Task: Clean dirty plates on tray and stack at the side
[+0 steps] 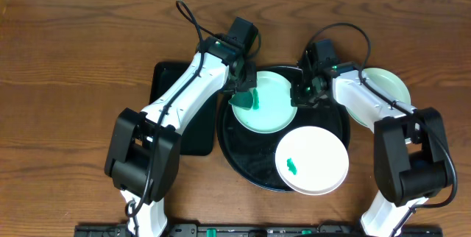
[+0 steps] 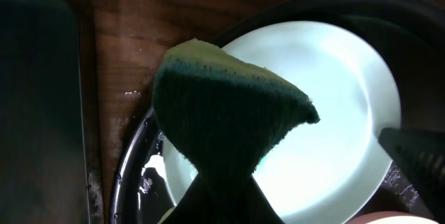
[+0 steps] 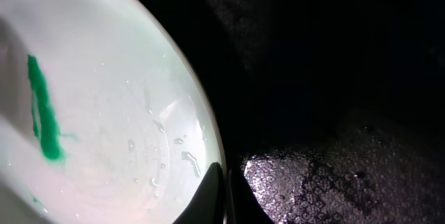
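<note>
Your main risk is the mint plate (image 1: pixel 272 112) skating on the wet, glossy tray (image 1: pixel 249 165). It sits at the tray's 11 o'clock, and a sideways sponge stroke could push it out of the thin pinch that steadies it, or tip it on its rim.

The right gripper (image 3: pixel 224 193) is closed narrow on that plate's 3 o'clock edge, with little rim between the tips. The left gripper (image 1: pixel 249 98) is clamped on a folded green sponge (image 2: pixel 229 113), held over the plate's 9 o'clock side. Folded like that, only part of it would wipe.

Watch the white plate (image 1: pixel 316 152) too (smeared, at the tray's 5 o'clock, overhanging the rim), since a right-arm swing could knock it.

The left arm reaches in from 7 o'clock, wrist tipped down. The right arm comes from 4 o'clock, its forearm crossing the second mint plate (image 1: pixel 390 86) beyond the tray's 2 o'clock
</note>
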You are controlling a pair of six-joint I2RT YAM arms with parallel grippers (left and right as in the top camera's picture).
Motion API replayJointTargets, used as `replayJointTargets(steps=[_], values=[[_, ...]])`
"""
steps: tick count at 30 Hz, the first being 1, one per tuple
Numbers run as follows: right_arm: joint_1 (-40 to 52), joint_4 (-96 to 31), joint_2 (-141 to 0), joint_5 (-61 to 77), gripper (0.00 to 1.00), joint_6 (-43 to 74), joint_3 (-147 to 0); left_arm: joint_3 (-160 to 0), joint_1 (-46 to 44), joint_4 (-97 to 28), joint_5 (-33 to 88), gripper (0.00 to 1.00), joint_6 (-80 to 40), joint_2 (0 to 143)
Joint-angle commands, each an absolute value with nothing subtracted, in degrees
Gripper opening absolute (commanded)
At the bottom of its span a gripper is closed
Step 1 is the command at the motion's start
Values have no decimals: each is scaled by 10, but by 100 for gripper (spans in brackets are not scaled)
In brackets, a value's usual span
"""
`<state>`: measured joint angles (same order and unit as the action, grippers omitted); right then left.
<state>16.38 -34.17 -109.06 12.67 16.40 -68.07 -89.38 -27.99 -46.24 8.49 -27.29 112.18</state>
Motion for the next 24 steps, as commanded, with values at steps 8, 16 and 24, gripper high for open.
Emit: replayJointTargets(steps=[8,16,24], values=[[202,-342,-1093,136,1,174,-677,-891,-291,-460,84,7,-284,1124],[202,-343,-1093,135,1,173,-677,-891,-295,-464,84,7,-315,1130],[202,-340,-1093,122,1,173,-677,-891,-295,-483,84,7,-333,1150]])
